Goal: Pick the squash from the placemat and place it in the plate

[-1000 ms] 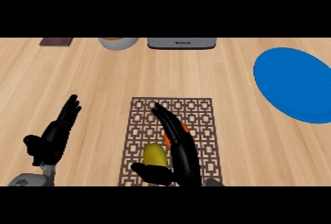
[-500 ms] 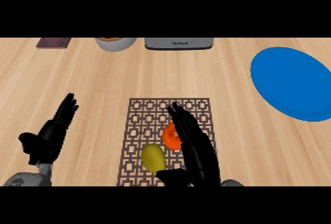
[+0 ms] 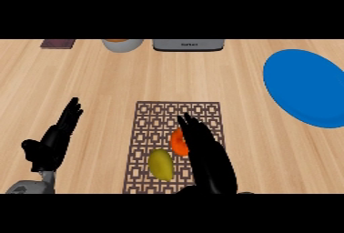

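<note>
Right hand point(image 3: 207, 154) flat beside squash point(image 3: 160, 164)

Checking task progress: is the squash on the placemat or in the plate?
On the placemat. The yellow squash lies near its front edge, beside the right hand; the blue plate holds nothing.

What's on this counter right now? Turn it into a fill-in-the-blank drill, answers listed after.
1. The plate at the counter's right side is ____ in colour.
2. The yellow squash lies on the placemat, just to the ____ of the right hand.
3. The right hand partly hides a second item on the placemat, coloured ____.

Missing words: blue; left; orange.
</note>
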Controlling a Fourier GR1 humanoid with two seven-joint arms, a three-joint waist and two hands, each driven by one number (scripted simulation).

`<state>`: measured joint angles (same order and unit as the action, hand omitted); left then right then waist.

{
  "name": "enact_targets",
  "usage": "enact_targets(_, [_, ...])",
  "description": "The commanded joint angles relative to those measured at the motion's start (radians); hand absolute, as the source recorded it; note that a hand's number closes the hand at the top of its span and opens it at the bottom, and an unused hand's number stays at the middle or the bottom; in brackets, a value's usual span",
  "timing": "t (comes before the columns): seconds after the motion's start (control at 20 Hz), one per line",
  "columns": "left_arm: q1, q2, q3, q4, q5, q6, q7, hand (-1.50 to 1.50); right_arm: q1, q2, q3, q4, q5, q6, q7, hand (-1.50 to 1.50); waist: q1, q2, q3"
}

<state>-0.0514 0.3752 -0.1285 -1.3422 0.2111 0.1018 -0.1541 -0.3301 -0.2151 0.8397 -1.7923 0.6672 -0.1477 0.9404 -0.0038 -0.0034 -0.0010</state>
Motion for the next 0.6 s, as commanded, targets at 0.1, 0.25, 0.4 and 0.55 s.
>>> enact_targets(0.1, [0.011,-0.046,0.014,0.085,-0.044,-0.021,-0.099,0.0,-0.017,0.058,-0.076,0.032,0.005,0.145,0.08,-1.5,0.004,0.004,0.0])
enact_targets(0.25, [-0.001,-0.008,0.022,-0.048,-0.029,-0.014,0.045,0.0,-0.023,0.045,-0.067,0.082,0.024,0.204,0.09,-1.5,0.008,0.002,0.001])
enact_targets(0.4, [-0.036,-0.037,0.036,0.035,-0.05,-0.025,0.007,0.0,-0.025,0.089,-0.093,0.116,0.021,0.251,0.098,-1.5,0.005,0.004,0.001])
enact_targets(0.55, [-0.047,-0.028,0.077,0.061,-0.027,-0.082,-0.006,0.0,-0.041,0.111,-0.159,0.131,-0.003,0.31,0.066,-1.5,0.005,0.004,0.001])
